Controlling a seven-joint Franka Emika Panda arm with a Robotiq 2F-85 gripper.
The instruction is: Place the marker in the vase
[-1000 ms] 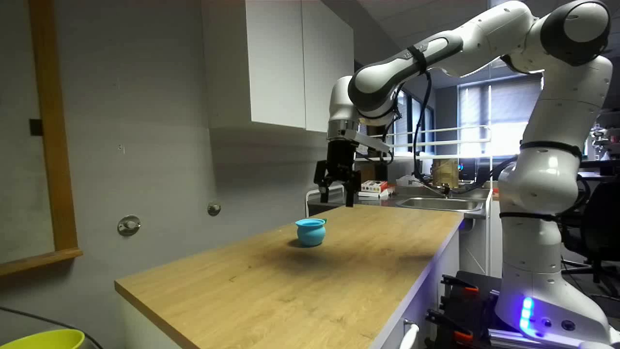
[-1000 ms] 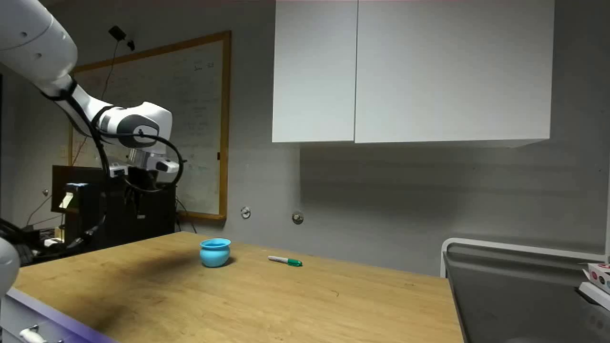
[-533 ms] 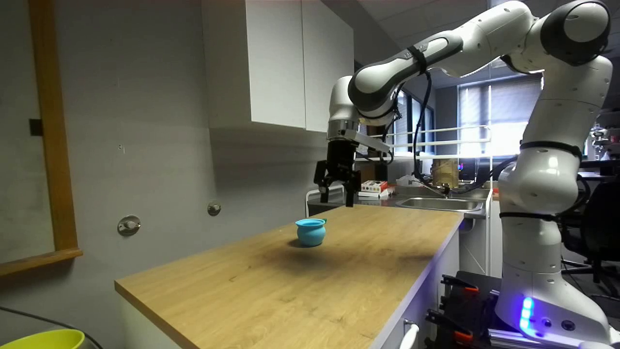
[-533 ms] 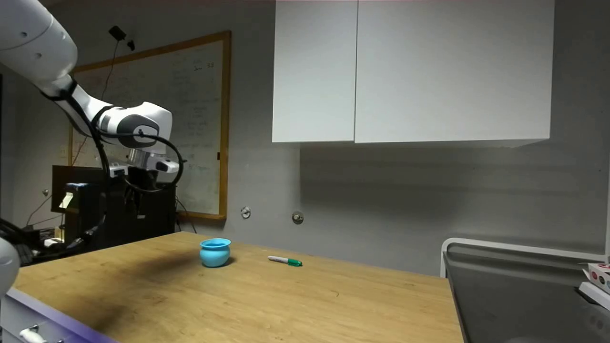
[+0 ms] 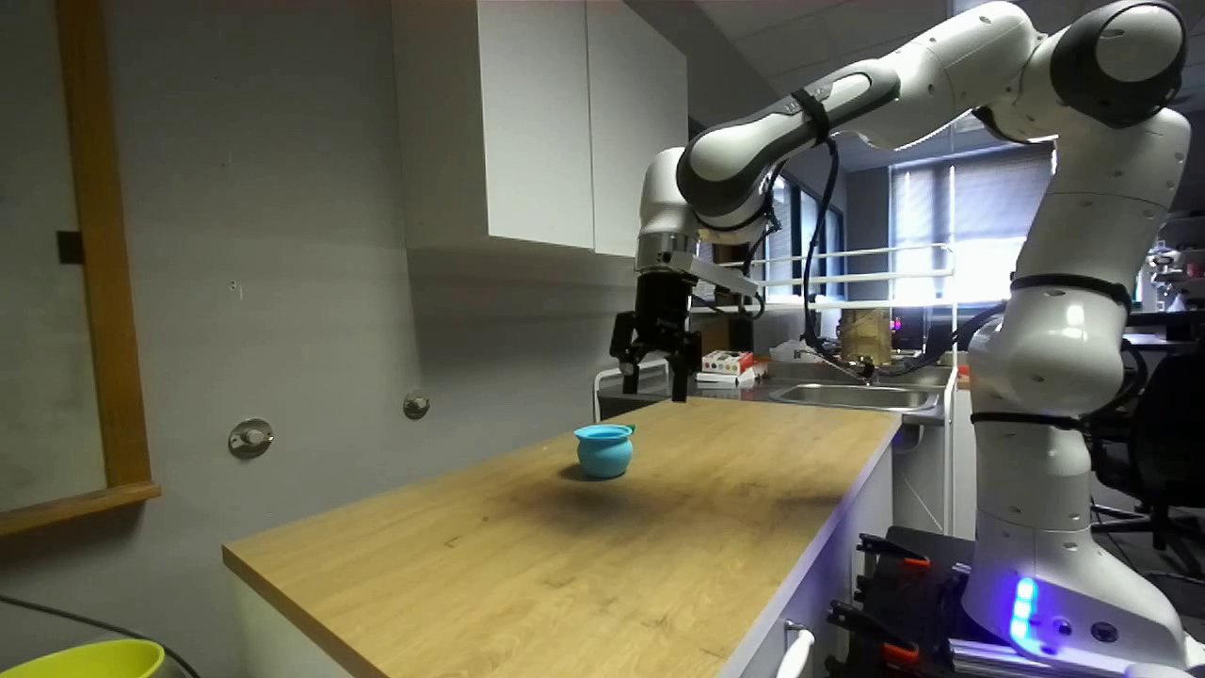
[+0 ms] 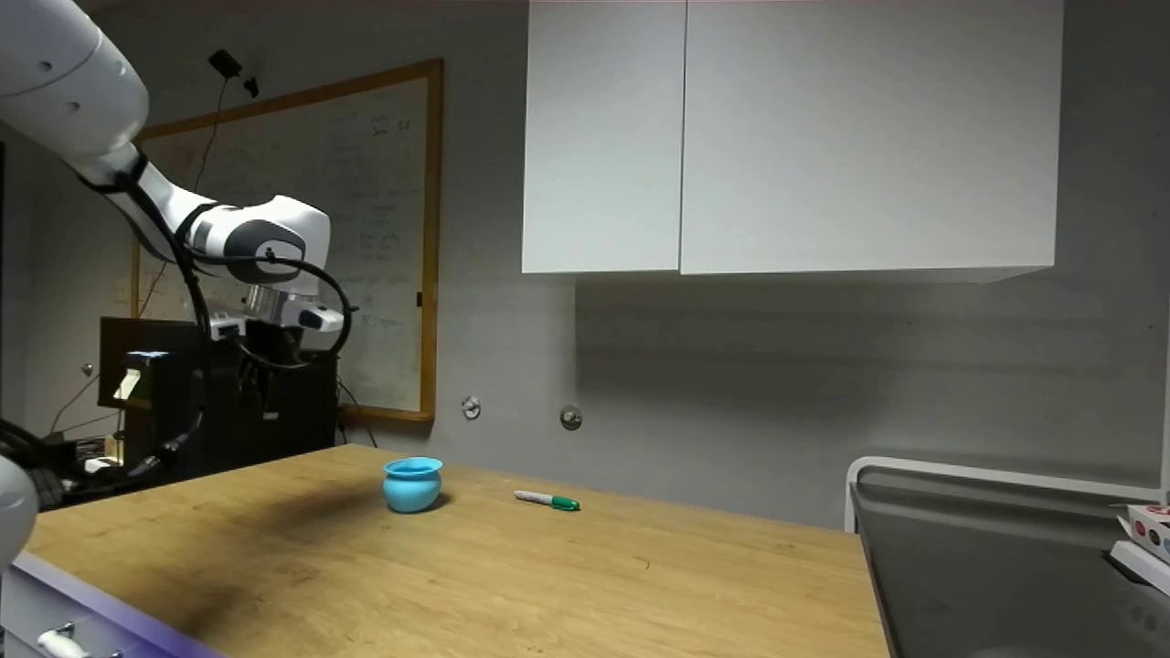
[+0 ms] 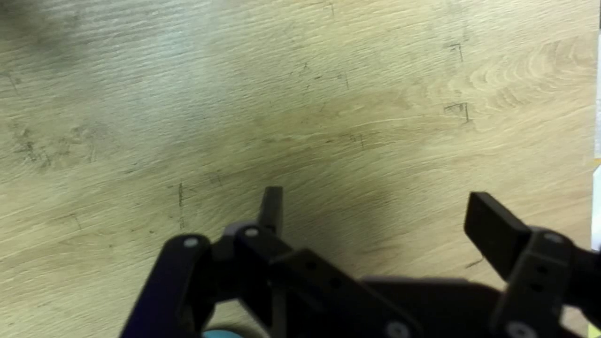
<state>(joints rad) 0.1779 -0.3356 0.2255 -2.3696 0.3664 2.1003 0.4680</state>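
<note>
Fingers [image 7: 496, 234], spread and holding nothing, should clear the squat round turquoise-blue vase [image 6: 412, 484] and straddle the slim green-capped white marker [image 6: 547, 500] crosswise, mid-barrel, where it lies away from them, past the vase, on the wood-grain counter [image 6: 640, 594].

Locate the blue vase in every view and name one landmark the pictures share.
In an exterior view: the vase is midway across, below mid-height.
In an exterior view: the vase is left of centre, in the lower half, the marker to its right.
Wrist view: what looks like the vase shows as a turquoise sliver at the bottom edge, left of centre.
Shared landmark: the wooden countertop, visible in all three.
</note>
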